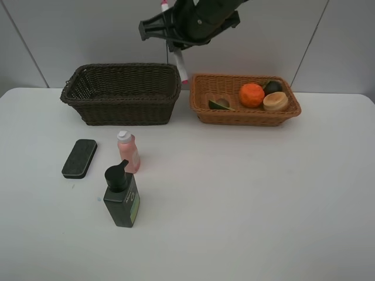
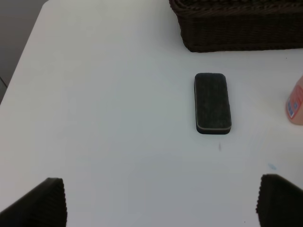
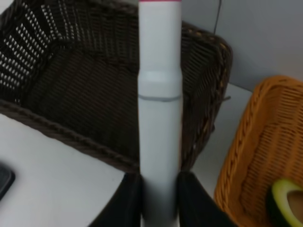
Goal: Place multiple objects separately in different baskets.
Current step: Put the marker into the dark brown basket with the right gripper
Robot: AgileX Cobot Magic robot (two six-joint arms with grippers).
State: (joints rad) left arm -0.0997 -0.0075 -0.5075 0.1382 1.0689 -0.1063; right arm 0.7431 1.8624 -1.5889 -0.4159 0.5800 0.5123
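Two baskets [image 1: 120, 108] [image 1: 246, 117], four fruits [image 1: 252, 95] [image 1: 220, 105] [image 1: 272, 86] [image 1: 275, 101], three items [image 1: 79, 158] [image 1: 128, 152] [image 1: 121, 199]; right gripper [image 3: 160, 189] grasps marker [image 3: 160, 94]; left gripper [image 2: 161, 201] released.

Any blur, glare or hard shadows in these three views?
Exterior high: soft even light, faint shadows by the pump bottle, items sharp. Left wrist: eraser crisp, left gripper's fingertips at the frame edge dark and soft. Right wrist: the close marker slightly blurred; no glare.
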